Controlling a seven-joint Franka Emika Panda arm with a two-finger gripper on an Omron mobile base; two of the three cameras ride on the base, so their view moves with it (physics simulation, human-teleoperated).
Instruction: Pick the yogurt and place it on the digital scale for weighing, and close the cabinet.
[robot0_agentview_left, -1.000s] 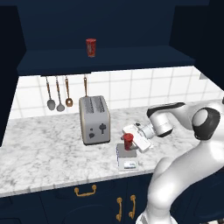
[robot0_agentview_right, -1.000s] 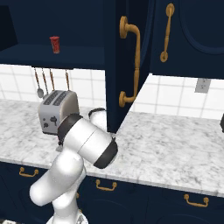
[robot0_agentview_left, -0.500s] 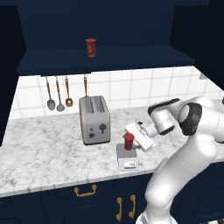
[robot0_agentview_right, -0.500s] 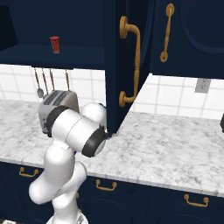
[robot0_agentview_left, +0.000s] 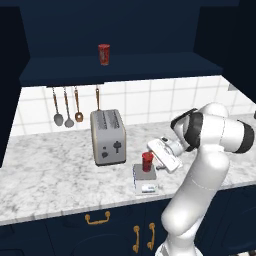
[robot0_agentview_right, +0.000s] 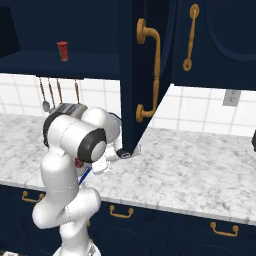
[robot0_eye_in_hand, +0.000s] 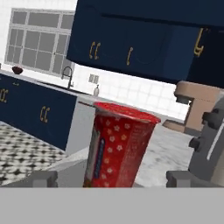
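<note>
Gripper (robot0_agentview_left: 156, 159), jaws spread wide and holding nothing, level beside the yogurt (robot0_agentview_left: 147, 161), which stands upright on the digital scale (robot0_agentview_left: 145, 178) in front of the toaster (robot0_agentview_left: 107, 137). A second red cup (robot0_agentview_left: 104, 54) sits on the shelf of the cabinet (robot0_agentview_right: 150, 75), whose door stands open. Judged step: withdraw. Back straight off, fingertips (robot0_eye_in_hand: 41, 179) clear of the cup, then reach for the door.
</note>
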